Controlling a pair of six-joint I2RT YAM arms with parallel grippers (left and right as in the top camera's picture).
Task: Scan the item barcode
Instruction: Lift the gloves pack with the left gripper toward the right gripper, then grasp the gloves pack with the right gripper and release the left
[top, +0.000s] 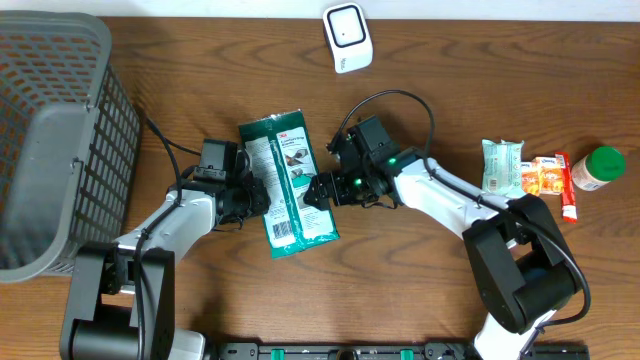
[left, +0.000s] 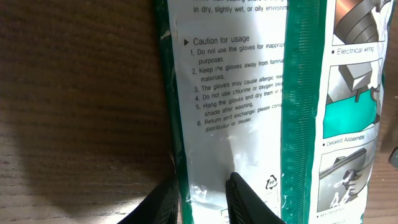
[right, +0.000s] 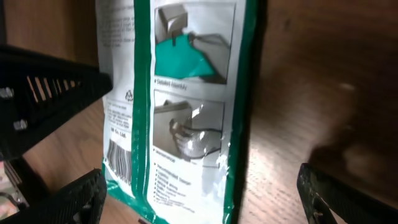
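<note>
Gloves in a green-and-white packet (top: 288, 180) lie flat near the middle of the surface (top: 450, 80), printed back upward. The scanner (top: 347, 37) is well apart from it, at about one o'clock.

My left jaws (left: 202, 200) sit at the packet's nine o'clock edge. They are only slightly parted, with the edge of the film between them. I cannot tell whether they are pinching it or merely straddling it.

My right jaws (right: 199, 180) are at the three o'clock side. They are spread wide and hold nothing, with the packet's lower end lying between the fingers.

The barcode (right: 121, 163) is printed near the packet's seven o'clock corner and faces up.

I judge the packet light, soft and floppy. The film is glossy and probably slippery, and the gloves inside give it some padding. Lifted by one edge, it would likely sag and fold, which could crease or hide the barcode.

The better hold looks to be on the sealed side margins or the padded middle, with one set of jaws at each long edge, clear of the seven o'clock corner. That should keep the code taut and unobstructed when it is turned toward the scanner.
</note>
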